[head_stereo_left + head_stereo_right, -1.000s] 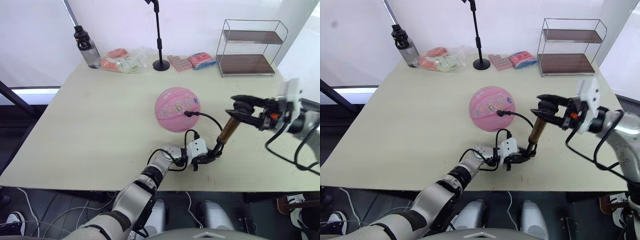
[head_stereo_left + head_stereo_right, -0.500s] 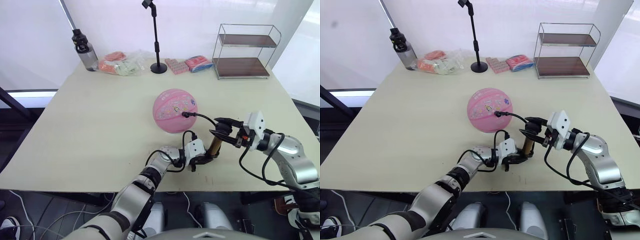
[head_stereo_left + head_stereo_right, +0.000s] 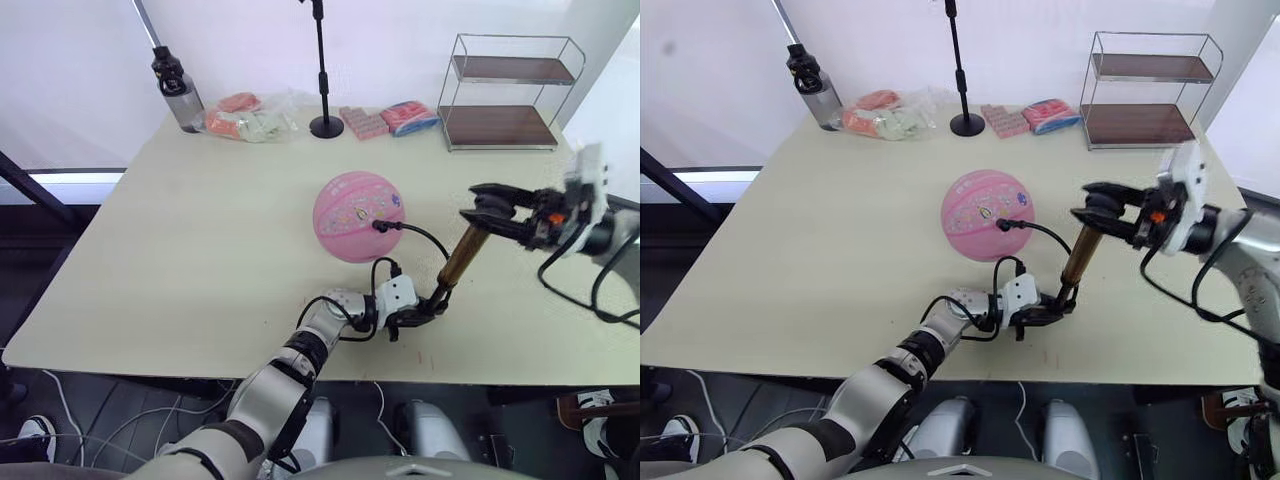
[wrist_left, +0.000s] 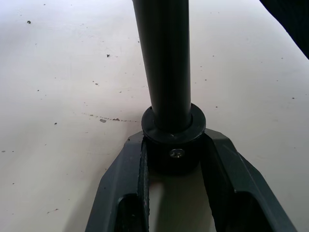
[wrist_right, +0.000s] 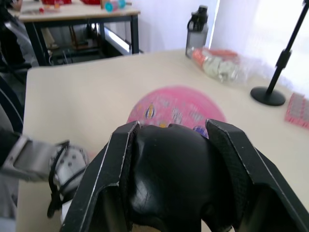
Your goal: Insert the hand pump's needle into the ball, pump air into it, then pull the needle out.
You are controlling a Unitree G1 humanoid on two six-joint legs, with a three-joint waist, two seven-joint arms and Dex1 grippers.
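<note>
Mid-pumping, handle raised, needle seated in the ball.

Rigid and light, the hand pump (image 3: 458,262) stands tilted beside the ball (image 3: 357,215); left gripper (image 3: 418,315) clamps its base cap, right gripper (image 3: 487,210) grips the handle. Best held at both ends; the hose stays floppy.

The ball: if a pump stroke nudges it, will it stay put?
Probably not. The ball is round and rests bare on the table, so it would likely roll. Only the thin hose plugged into it links it to the hand pump, and that looks too floppy to restrain it.
</note>
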